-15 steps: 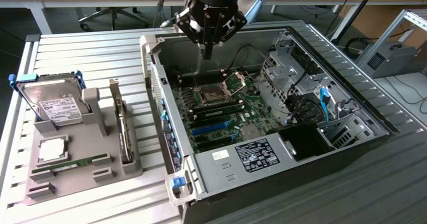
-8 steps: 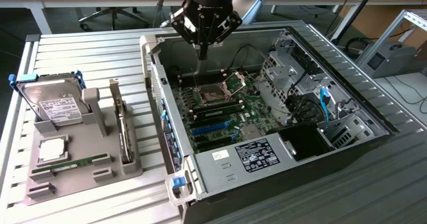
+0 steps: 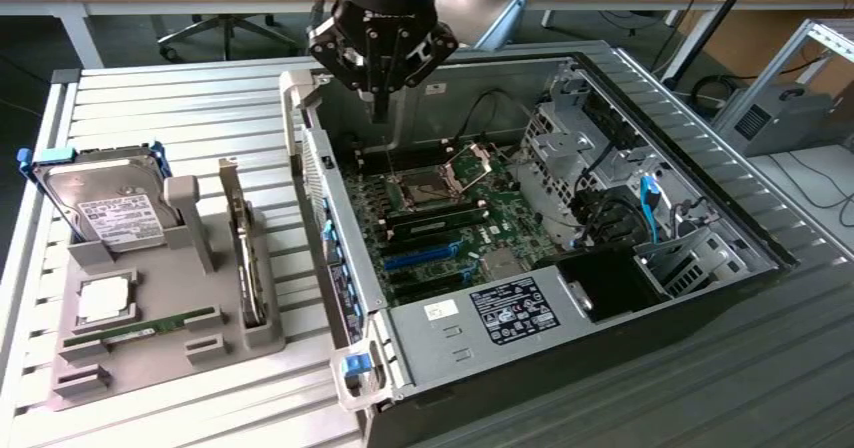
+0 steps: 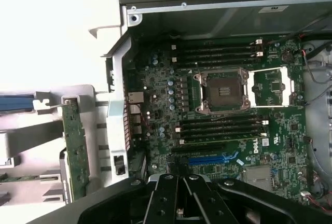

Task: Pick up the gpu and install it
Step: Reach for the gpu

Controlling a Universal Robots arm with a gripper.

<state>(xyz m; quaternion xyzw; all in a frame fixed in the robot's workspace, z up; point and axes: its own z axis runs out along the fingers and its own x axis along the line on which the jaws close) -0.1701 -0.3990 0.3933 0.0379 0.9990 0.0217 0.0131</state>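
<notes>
The hand point(image 3: 380, 100) hangs over the open computer case point(image 3: 694, 158), above the motherboard point(image 3: 501, 213), with its fingers pressed together and nothing between them. The gpu point(image 3: 243, 258) is well apart from it, toward the exterior view's left. It stands on edge in a slot of the grey holder point(image 3: 147, 363) on the bench point(image 3: 174, 98), beside the hard drive point(image 3: 114, 213) and the RAM stick point(image 3: 140, 328).

The card looks light and stiff but fragile. Its bare parts and fan would not take a squeeze, and its thinness leaves little to pinch. The free upper edge seems the safest place to grip, across the board's thickness and clear of the bracket end and the contact edge.

Much of the card is hard to read. Both cameras catch it nearly edge-on, the wrist view point(image 4: 78, 151) giving a narrow green strip, so the fan face cannot be made out. Its lower edge sits sunk in the holder. A blue slot point(image 4: 212, 159) lies just beyond the hand point(image 4: 179, 193), but whether it is the right socket cannot be told.
</notes>
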